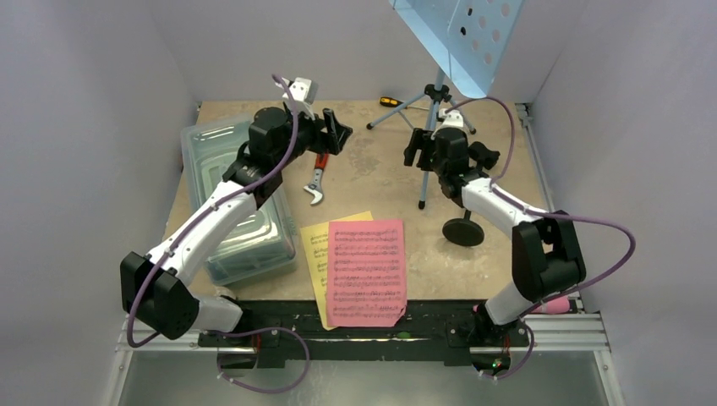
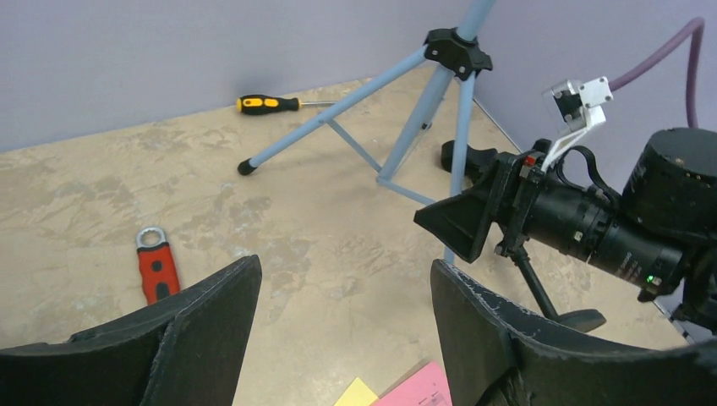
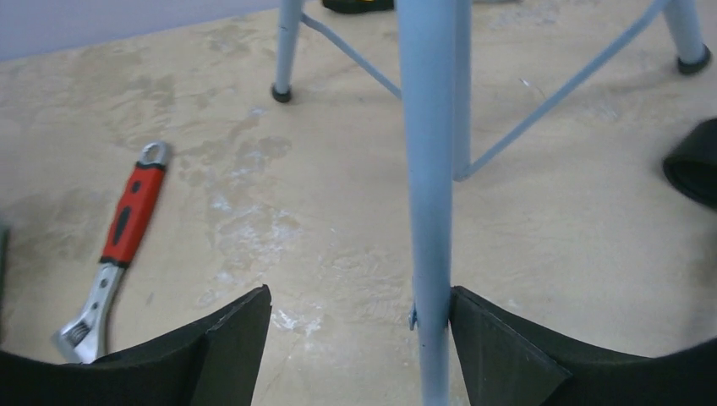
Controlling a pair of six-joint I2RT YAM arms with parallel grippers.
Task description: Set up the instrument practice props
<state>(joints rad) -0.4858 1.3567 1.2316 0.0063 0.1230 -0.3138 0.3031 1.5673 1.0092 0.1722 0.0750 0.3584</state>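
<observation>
Right hand is seen closest, jaws wide apart, nothing clamped. The near tripod leg of the music stand is straddled and lies against the inner face of one finger. Left hand is likewise held apart and empty, above the counter and near the wrench. Main risk, as judged: the stand is tall and top-heavy, so if the right hand is pulled out skewed, the leg could be dragged and the stand tipped. Second risk: the mic stand is stood just beside the right forearm, its rod mostly hidden in the top view, and could be knocked over by a sideways swing. Sheet-music pages, pink over yellow, are laid at the near counter edge and overhang it, so they could be swept off. The microphone is taken to be the pink object by the right arm's base, mostly hidden. Containers: one plastic box, lid on, partly covered by the left arm; contents cannot be made out. No pages are seen on the visible part of the stand's tray.
</observation>
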